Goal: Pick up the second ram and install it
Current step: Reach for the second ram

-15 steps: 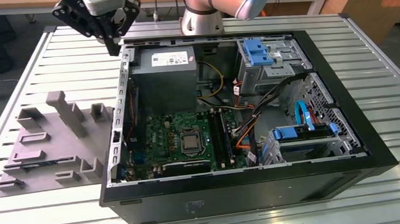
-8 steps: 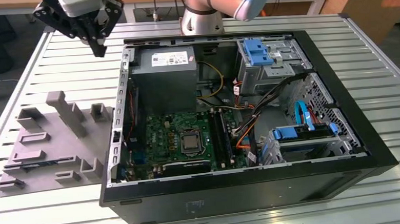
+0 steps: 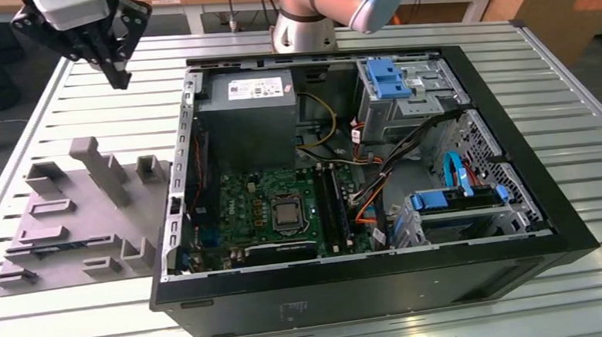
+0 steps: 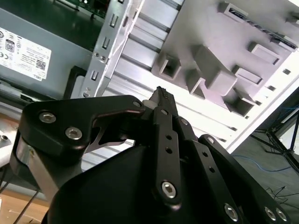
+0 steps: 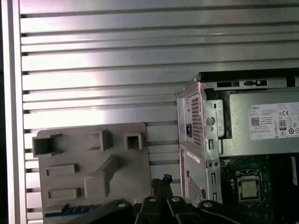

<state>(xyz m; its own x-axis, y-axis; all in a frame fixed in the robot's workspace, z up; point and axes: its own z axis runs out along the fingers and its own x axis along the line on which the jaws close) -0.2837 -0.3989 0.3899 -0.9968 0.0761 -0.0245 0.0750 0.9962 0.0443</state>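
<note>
Second ram (image 5: pixel 70 210) lies in a slot of the grey fixture (image 5: pixel 79 154), beside the PC case (image 3: pixel 389 276). Gripper (image 3: pixel 119 79) hangs well apart from it, fingers together, empty. My worry: going down closed it would strike the stick, and an off-centre grasp could cock it in the slot.

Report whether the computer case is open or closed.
Open. The computer case lies on its side, panel off, with the motherboard and power supply exposed.
</note>
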